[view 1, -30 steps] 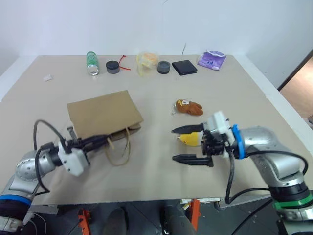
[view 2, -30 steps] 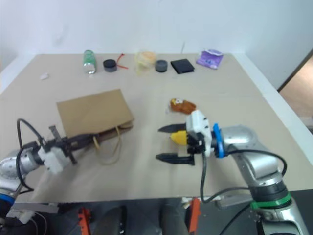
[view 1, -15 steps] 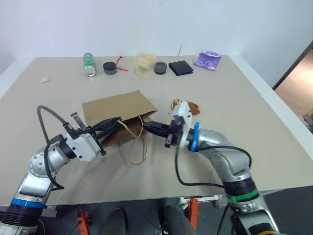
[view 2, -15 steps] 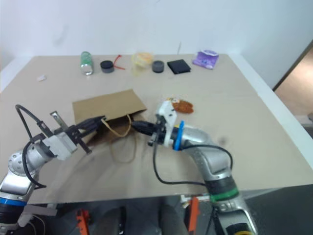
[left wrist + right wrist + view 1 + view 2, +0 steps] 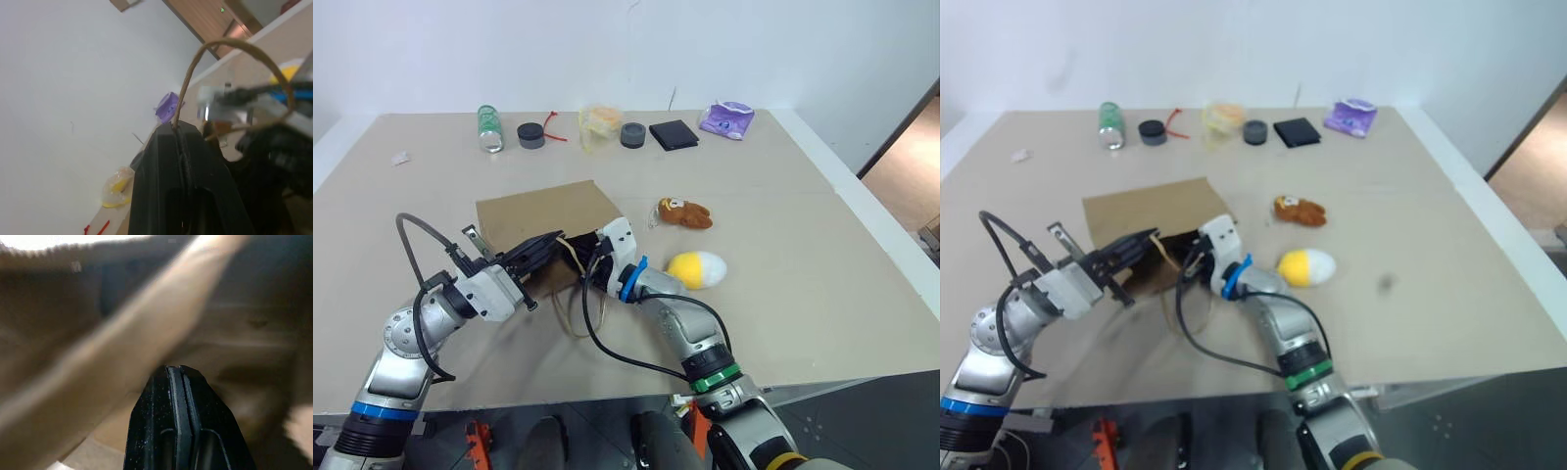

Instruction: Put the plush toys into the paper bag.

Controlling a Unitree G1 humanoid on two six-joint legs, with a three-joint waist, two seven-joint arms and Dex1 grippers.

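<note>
Head views: paper bag (image 5: 543, 220) lying on the tabletop (image 5: 822, 245), its mouth held up by the left pincer (image 5: 551, 244); teddy bear (image 5: 684, 212) and yellow-and-white egg toy (image 5: 696, 269) beside the bag.

Left wrist view: pincer closed on a twine handle (image 5: 195, 63).

Right wrist view: right pincer (image 5: 177, 378) closed, empty, inside the bag.

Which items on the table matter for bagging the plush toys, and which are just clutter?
Job:
- brown kraft paper bag
- brown teddy bear plush
- yellow-and-white egg-shaped plush

Lying about, along the far edge:
- green clear bottle
- two dark round tape rolls
- red tie
- clear bag of yellowish contents
- flat black square pouch
- purple packet
</note>
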